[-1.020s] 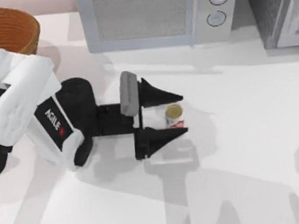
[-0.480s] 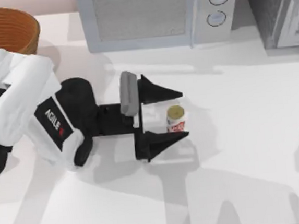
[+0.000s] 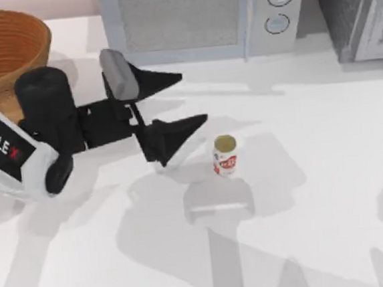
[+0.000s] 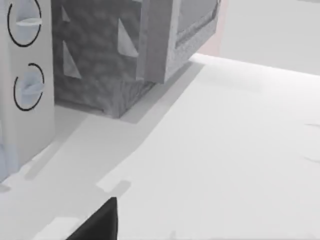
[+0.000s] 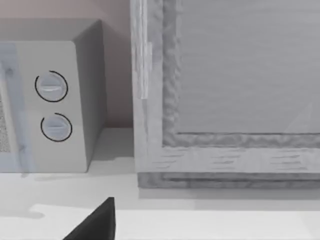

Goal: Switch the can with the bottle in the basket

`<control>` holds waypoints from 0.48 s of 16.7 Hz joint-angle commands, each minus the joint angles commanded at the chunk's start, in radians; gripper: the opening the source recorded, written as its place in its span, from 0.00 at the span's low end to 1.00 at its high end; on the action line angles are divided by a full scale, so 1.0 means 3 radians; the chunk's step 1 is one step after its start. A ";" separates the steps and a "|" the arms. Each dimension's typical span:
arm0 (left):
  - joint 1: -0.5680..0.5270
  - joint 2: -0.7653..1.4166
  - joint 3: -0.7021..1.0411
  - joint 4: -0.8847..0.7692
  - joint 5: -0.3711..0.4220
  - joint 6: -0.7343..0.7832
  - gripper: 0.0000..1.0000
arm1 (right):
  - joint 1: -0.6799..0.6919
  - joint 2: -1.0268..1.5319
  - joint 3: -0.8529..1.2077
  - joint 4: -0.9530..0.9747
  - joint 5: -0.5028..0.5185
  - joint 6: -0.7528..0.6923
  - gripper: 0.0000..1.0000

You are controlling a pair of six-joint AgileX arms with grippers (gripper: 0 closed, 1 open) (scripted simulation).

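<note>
My left gripper: hanging over the table's left half, in front of the microwave, jaws spread wide and holding nothing. One dark finger points toward the microwave's lower edge, the other sits nearer the can.

Can: standing upright on the white table, near the middle, gold-olive top facing the overhead camera, red label on its side. It touches nothing.

Can from my claw: to the right of my fingertips and slightly toward the near edge. It lies outside the jaws, just beyond the tip of the nearer finger, not between the two.

Long axis: vertical.

Basket: at the far left corner of the table, behind my left forearm, well apart from the can. I cannot see a bottle in the part of its bowl that shows.

Nearer arm: the left, by my judgement. My right gripper shows as a dark fingertip in its own wrist view, facing the microwave and the grey cabinet; I cannot tell its state.

What the move turns on: the claw has let go of the can and must draw back left and away, leaving it standing.

Risk: the nearer fingertip could knock the small can over.
</note>
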 joint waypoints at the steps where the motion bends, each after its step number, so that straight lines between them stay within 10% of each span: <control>1: 0.0065 -0.0298 -0.0127 -0.0179 -0.0153 0.0002 1.00 | 0.0000 0.0000 0.0000 0.0000 0.0000 0.0000 1.00; 8: 0.0507 -0.2903 -0.1169 -0.1599 -0.1374 0.0029 1.00 | 0.0000 0.0000 0.0000 0.0000 0.0000 0.0000 1.00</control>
